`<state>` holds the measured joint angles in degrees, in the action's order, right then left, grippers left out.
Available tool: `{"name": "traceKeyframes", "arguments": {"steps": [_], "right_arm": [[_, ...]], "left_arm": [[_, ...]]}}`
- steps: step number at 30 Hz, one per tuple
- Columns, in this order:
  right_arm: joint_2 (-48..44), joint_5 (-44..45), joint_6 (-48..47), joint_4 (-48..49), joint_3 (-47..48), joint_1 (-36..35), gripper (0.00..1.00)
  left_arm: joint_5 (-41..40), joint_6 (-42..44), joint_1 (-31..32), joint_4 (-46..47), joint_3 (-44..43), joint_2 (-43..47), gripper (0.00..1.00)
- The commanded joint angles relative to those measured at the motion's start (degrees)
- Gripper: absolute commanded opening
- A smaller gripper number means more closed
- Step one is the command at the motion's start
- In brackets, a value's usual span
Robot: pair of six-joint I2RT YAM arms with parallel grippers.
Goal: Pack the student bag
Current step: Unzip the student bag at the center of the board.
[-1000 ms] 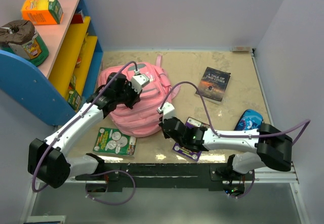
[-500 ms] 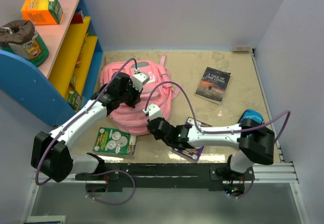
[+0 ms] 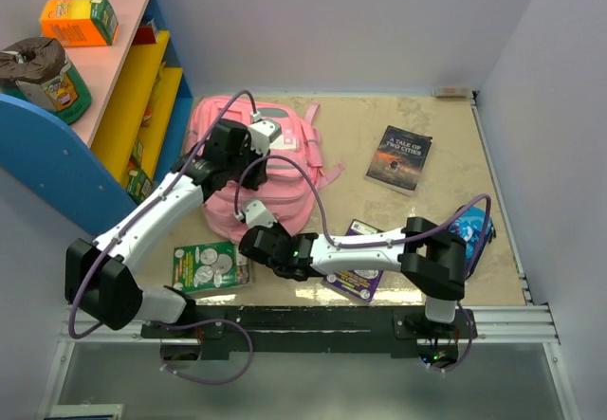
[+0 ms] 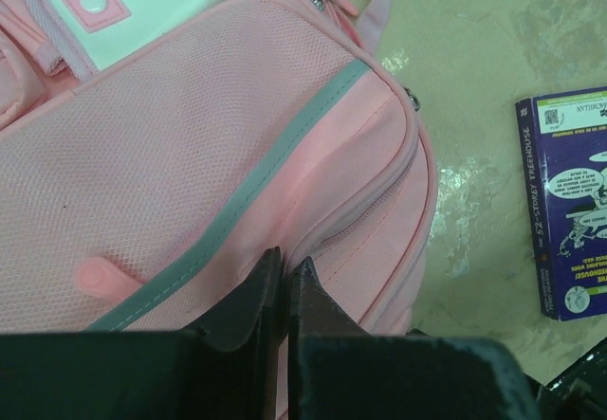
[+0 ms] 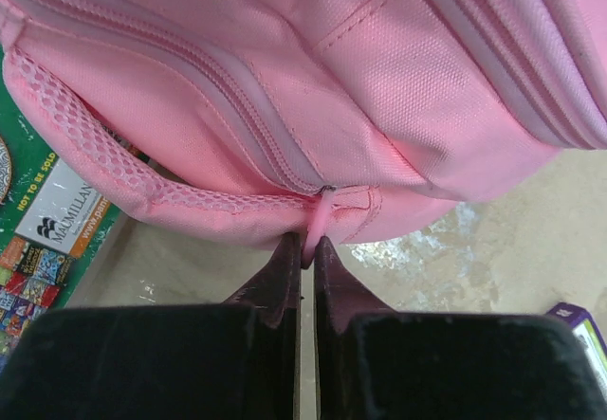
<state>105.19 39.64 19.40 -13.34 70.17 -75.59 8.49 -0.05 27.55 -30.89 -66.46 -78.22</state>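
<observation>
The student bag (image 3: 285, 178), a soft pink backpack, lies on the table's left half. It fills most of the left wrist view (image 4: 190, 155) and the top of the right wrist view (image 5: 379, 79). My left gripper (image 3: 239, 175) sits on top of the bag, its jaws (image 4: 285, 266) shut and pinching pink fabric beside a zip seam. My right gripper (image 3: 247, 238) is at the bag's near edge. There it is shut (image 5: 308, 249) on a pink zip pull (image 5: 318, 216) that hangs from the end of a zip beside a mesh side pocket (image 5: 85, 150).
A green book (image 3: 204, 266) lies just left of the right gripper. A purple book (image 3: 365, 276) lies under the right arm, a dark book (image 3: 400, 158) at the back right, a blue pouch (image 3: 471, 223) at the right. A blue and yellow shelf (image 3: 114, 98) stands along the left.
The right gripper has slid left along the bag's near edge with the zip pull. The left gripper has moved slightly away from me, and the bag has shifted with it.
</observation>
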Motion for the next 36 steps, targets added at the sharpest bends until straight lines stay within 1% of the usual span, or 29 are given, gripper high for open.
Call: {"name": "traceKeyframes", "arguments": {"steps": [1,3,5,9,11,13,17,22,25,26,27,28,29,31,32,36], "right_arm": [[-4.27,1.49,1.77,3.69,2.17,-3.77,0.00],[-8.84,5.87,3.10,3.50,-1.95,-3.60,0.00],[-12.26,7.73,4.33,3.32,-5.46,-2.29,0.00],[-14.92,5.37,5.21,3.58,-7.86,1.84,0.00],[-14.92,4.66,5.47,3.41,-7.95,3.25,0.00],[-13.35,4.40,6.00,1.22,-7.25,3.87,0.00],[-10.36,4.66,8.45,-1.33,-7.59,5.80,0.00],[-11.67,4.40,8.81,1.74,-12.07,8.26,0.00],[-12.63,4.48,8.99,2.71,-13.83,9.67,0.00],[-13.51,4.31,8.99,3.06,-14.62,9.67,0.00],[-14.04,4.05,8.99,3.84,-15.06,9.67,0.00],[-14.48,3.78,8.99,4.29,-15.50,9.67,0.00],[-15.35,3.43,9.25,4.64,-16.20,9.67,0.00],[-15.97,2.64,9.60,5.87,-16.99,9.67,0.00],[-16.67,2.55,10.04,6.31,-17.95,9.67,0.00],[-17.30,2.02,11.01,7.80,-19.81,9.67,0.00]], "left_arm": [[5.32,-7.59,0.58,11.82,-7.11,1.75,0.00],[5.04,-8.99,-0.39,11.91,-6.67,1.75,0.00],[4.61,-9.79,-0.92,12.26,-5.80,1.75,0.00],[5.22,-10.23,-0.92,12.88,-4.04,1.84,0.00],[5.48,-10.14,-0.74,13.05,-2.81,2.19,0.00],[5.66,-10.14,-0.83,13.14,-2.01,2.63,0.00],[8.73,-10.14,-0.83,13.23,-1.13,3.68,0.00],[10.58,-8.56,-0.83,12.35,-2.27,4.30,0.00],[11.37,-5.93,-0.83,12.09,-2.36,4.04,0.00],[11.37,-3.49,-0.66,11.83,-2.19,3.95,0.04],[11.20,-2.16,-0.48,11.47,-2.10,3.77,0.11],[11.11,-0.32,-0.31,10.43,-1.75,3.08,0.21],[11.20,1.97,-0.30,9.63,-1.75,2.72,0.35],[12.15,4.17,-0.30,7.36,-1.31,1.75,0.44],[12.42,4.45,-0.30,7.25,-0.79,1.66,0.50],[13.74,6.46,-0.30,8.66,2.12,3.33,0.62]]}}
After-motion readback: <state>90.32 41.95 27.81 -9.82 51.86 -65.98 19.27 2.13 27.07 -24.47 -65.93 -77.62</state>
